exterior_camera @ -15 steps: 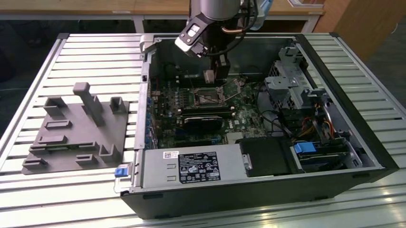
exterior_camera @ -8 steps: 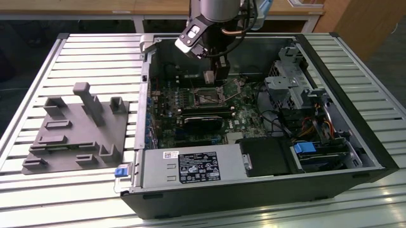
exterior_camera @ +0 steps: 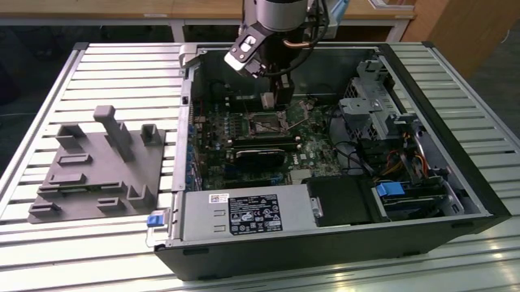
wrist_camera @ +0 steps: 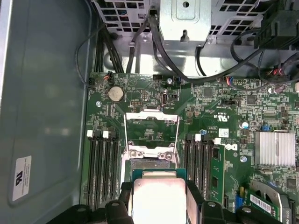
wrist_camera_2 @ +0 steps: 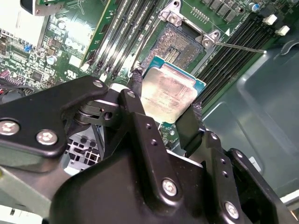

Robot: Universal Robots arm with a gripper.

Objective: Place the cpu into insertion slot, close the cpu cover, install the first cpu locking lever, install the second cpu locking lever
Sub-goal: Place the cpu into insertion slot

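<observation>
— What does the exterior view give?
— Grey fixture (exterior_camera: 97, 167) on the counter (exterior_camera: 49, 97) at its left; rightward the open case (exterior_camera: 325, 250), jaws low over the slot (exterior_camera: 266, 125).
— And the wrist views?
— The second wrist view shows the cpu (wrist_camera_2: 168, 93) clamped between the jaws, tilted, just over the slot, not seated. The first wrist view adds the cover (wrist_camera: 152, 115), lying open beyond it.

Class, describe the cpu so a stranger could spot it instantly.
Inside the open black computer case, find the green motherboard. The cpu is the small flat square held by the black pincer. Unlike the dark insertion slot and memory slots nearby, its top is dull silver.
</observation>
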